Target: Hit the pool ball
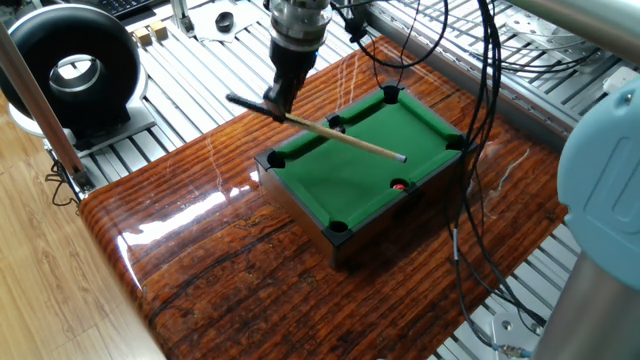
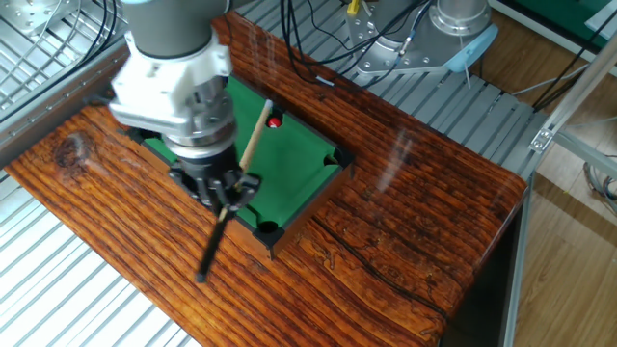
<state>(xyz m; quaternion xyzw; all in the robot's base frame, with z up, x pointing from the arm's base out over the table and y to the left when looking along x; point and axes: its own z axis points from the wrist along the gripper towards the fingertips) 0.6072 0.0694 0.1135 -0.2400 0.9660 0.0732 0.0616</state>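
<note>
A small red pool ball (image 1: 399,185) lies on the green felt of the miniature pool table (image 1: 340,170), close to the rail by a side pocket; it also shows in the other fixed view (image 2: 275,122). My gripper (image 1: 274,103) is shut on a cue stick (image 1: 350,142) with a pale shaft and black butt. The stick lies nearly level over the felt, and its tip (image 1: 402,157) sits a little away from the ball. In the other fixed view the gripper (image 2: 228,193) hangs over the table's near corner and the cue (image 2: 253,140) points past the ball.
The pool table sits on a glossy wooden board (image 1: 220,260). A black round device (image 1: 70,65) stands at the far left. Black cables (image 1: 470,120) hang beside the pool table. The arm's light-blue joint and grey link fill the right edge.
</note>
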